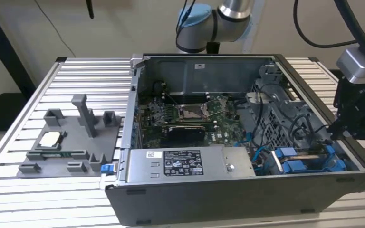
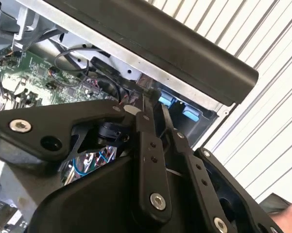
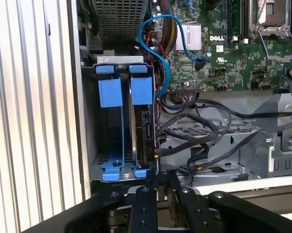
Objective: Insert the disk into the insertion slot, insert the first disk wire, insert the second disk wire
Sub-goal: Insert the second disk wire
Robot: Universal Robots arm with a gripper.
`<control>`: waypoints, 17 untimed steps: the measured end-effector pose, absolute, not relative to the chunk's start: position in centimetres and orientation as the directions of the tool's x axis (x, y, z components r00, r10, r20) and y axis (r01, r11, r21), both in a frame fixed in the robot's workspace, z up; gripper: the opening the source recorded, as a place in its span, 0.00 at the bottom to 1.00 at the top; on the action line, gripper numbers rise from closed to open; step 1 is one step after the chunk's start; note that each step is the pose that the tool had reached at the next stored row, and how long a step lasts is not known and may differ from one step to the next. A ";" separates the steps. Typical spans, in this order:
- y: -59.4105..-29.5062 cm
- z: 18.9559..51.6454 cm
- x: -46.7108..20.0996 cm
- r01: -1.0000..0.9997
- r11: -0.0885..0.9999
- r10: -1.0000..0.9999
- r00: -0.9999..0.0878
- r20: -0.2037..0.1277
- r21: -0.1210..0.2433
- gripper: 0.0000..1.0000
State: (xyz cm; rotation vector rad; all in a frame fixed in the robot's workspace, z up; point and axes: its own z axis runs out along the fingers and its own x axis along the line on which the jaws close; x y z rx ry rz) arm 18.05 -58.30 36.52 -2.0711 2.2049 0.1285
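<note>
In the first wrist view the disk [image 3: 146, 130] stands on edge inside the insertion slot [image 3: 117, 169], a grey bay with blue plastic fittings. Its dark connector edge faces the loose black cables [image 3: 204, 121]. A blue wire [image 3: 158, 53] loops from the board towards the bay. My gripper [image 3: 164, 182] hovers at the case wall just beside the bay's end, its black fingers [image 3: 146, 206] slightly apart with nothing visible between them. In the exterior view the gripper [image 1: 334, 134] hangs over that view's right case wall, above the slot [image 1: 300, 164]. The fingertips [image 2: 154, 99] are near the case rim in the second wrist view.
The open dark computer case [image 1: 233, 199] lies on a ribbed metal table [image 1: 87, 71]. Inside it are a silver labelled power-supply box [image 1: 182, 164], the green motherboard [image 1: 189, 114] and a perforated metal cage [image 3: 119, 17]. A grey fixture with small parts [image 1: 68, 142] sits at the exterior view's left.
</note>
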 end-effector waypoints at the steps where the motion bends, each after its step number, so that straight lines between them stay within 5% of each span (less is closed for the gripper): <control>1: -58.3 36.3 18.1 -0.998 0.064 -0.988 -0.061 -0.142 -0.016 0.23; 7: -58.3 36.0 18.1 -0.998 0.065 -0.977 -0.061 -0.205 -0.012 0.15; 17: -59.4 37.4 19.1 -0.998 0.066 -0.976 -0.066 -0.207 0.005 0.12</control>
